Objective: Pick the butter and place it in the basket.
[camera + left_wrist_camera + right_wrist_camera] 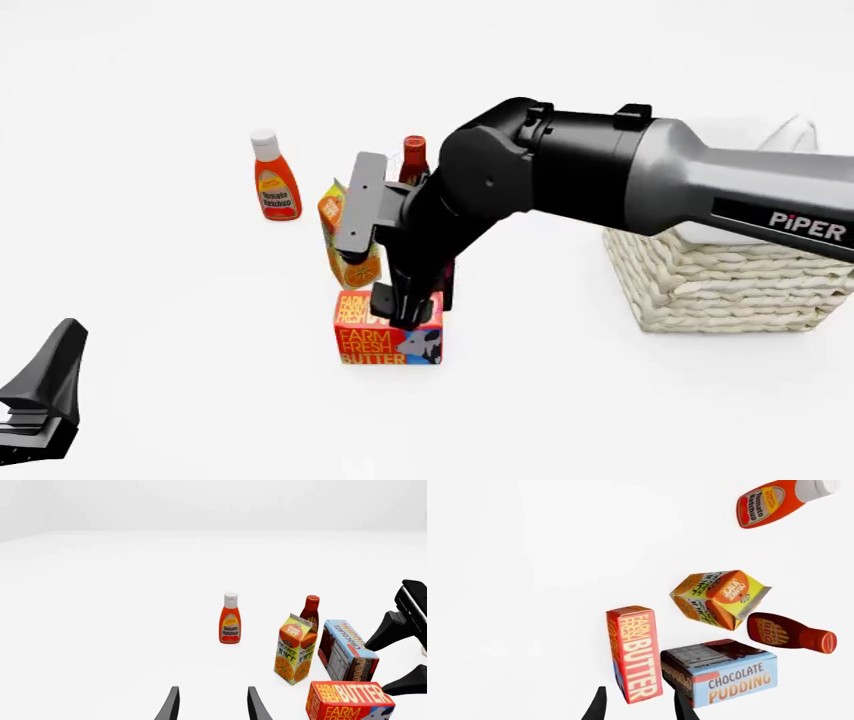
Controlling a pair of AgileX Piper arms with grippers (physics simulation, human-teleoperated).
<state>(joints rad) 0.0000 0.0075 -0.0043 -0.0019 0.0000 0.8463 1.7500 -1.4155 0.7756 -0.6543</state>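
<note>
Right gripper (637, 705) fingers spread wide over the butter (387, 338), apart from the basket (727, 280).

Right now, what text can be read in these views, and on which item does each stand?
"FARM FRESH BUTTER": the butter
"ORANGE JUICE": orange juice carton
"CHOCOLATE PUDDING": pudding box
"Tomato Ketchup": ketchup bottle
"BBQ": brown sauce bottle, remaining label blurred
"PiPER": right arm
Pudding box nutrition panel: too small to read.

The plain white table (160, 420) carries a red-and-orange butter box (387, 330), an orange juice carton (342, 235), a blue-and-brown chocolate pudding box (727, 677), a white-capped ketchup bottle (274, 178), a dark red BBQ sauce bottle (414, 158) and a beige wicker basket (721, 285).
</note>
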